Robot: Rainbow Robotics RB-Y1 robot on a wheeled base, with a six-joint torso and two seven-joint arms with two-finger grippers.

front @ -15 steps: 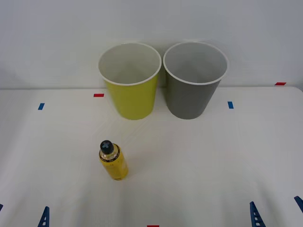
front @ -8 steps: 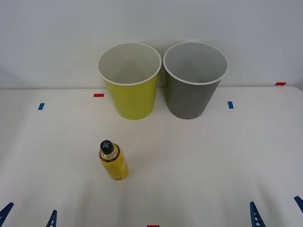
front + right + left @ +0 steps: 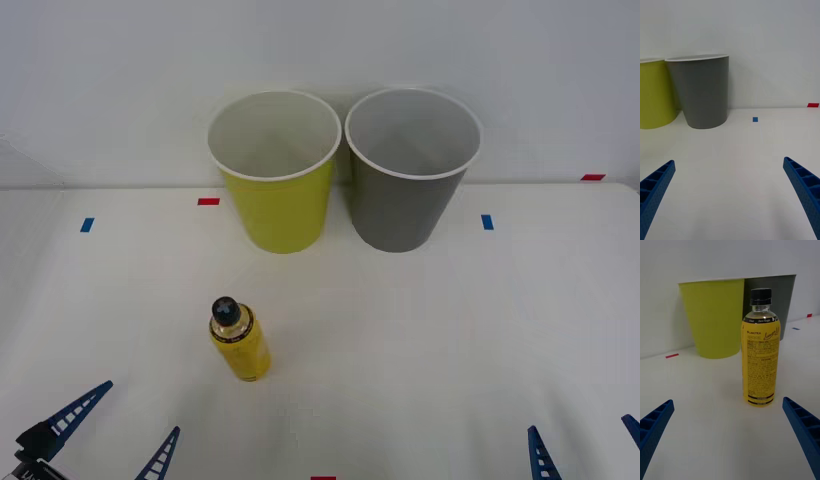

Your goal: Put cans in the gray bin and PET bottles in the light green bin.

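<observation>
The PET bottle (image 3: 238, 342), clear with a yellow label and black cap, stands upright on the white table, in front of the bins and a little left. The light green bin (image 3: 275, 175) and the gray bin (image 3: 410, 175) stand side by side at the back, both with nothing visible inside. My left gripper (image 3: 120, 435) is open at the near left, short of the bottle. In the left wrist view the bottle (image 3: 760, 352) stands between and beyond the open fingers (image 3: 801, 427). My right gripper (image 3: 585, 445) is open at the near right, facing the gray bin (image 3: 703, 90).
Small red tape marks (image 3: 208, 201) and blue tape marks (image 3: 487, 222) lie on the table around the bins. A plain white wall rises right behind the bins. Open table surface lies between the bottle and the bins.
My left gripper has come forward into the front view, towards the bottle, with its fingers open. The right gripper, the bottle and the bins have not moved.
</observation>
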